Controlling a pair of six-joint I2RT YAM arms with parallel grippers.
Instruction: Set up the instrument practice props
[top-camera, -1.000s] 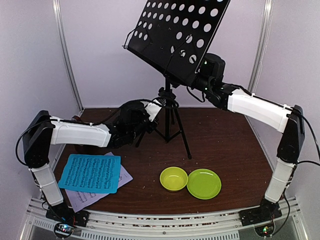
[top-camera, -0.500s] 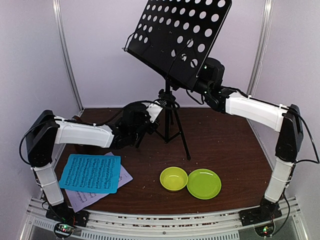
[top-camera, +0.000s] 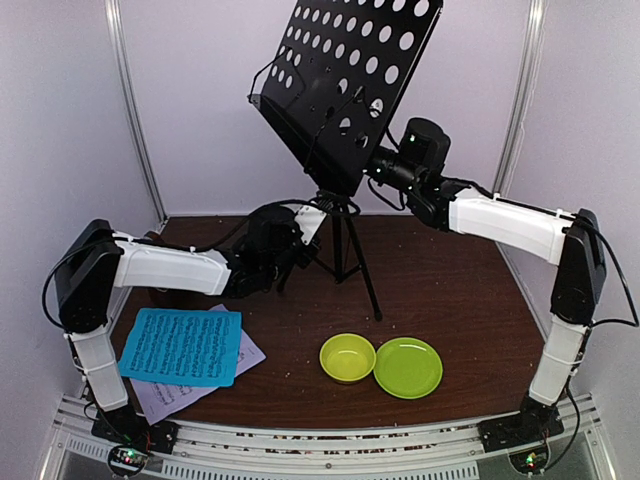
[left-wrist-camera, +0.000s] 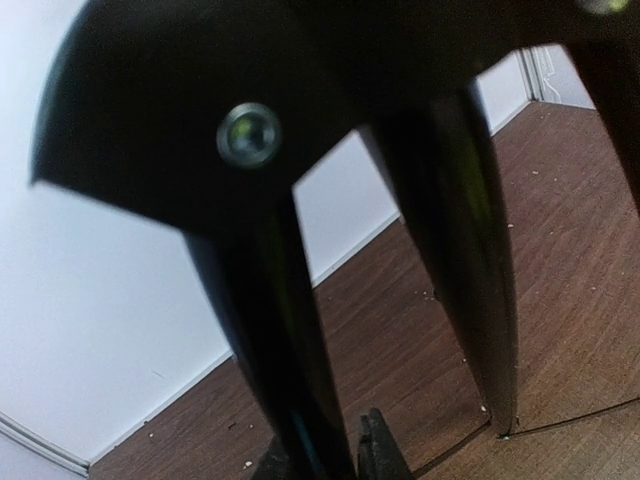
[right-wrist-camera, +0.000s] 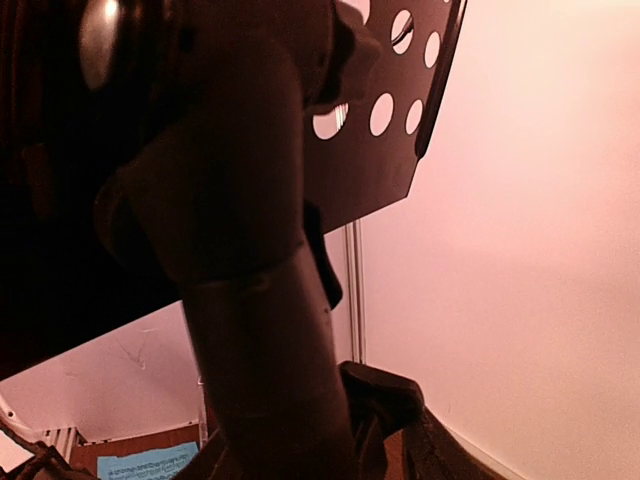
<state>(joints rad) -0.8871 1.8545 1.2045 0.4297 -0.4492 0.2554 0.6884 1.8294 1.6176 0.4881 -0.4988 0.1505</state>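
The black music stand stands at the back middle of the table, its perforated desk (top-camera: 345, 75) tilted steeply and its tripod (top-camera: 345, 245) on the wood. My left gripper (top-camera: 300, 248) is shut on a tripod leg (left-wrist-camera: 285, 380), whose dark bar runs between the fingertips (left-wrist-camera: 378, 452). My right gripper (top-camera: 378, 170) is opening at the stand's upper post (right-wrist-camera: 265, 350), right behind the desk (right-wrist-camera: 385, 120). The blue sheet (top-camera: 182, 346) lies at the front left on top of the pale lilac-white sheet (top-camera: 165, 396). The metronome is not clearly in view.
A yellow-green bowl (top-camera: 347, 357) and a green plate (top-camera: 407, 367) sit side by side at the front middle. White walls and corner posts close in the back and sides. The other tripod legs (left-wrist-camera: 480, 300) spread over the brown table.
The desk has swung to a steeper tilt, its lower edge dropping toward the post. My right gripper moved a little left with it. The left gripper stays on the tripod leg.
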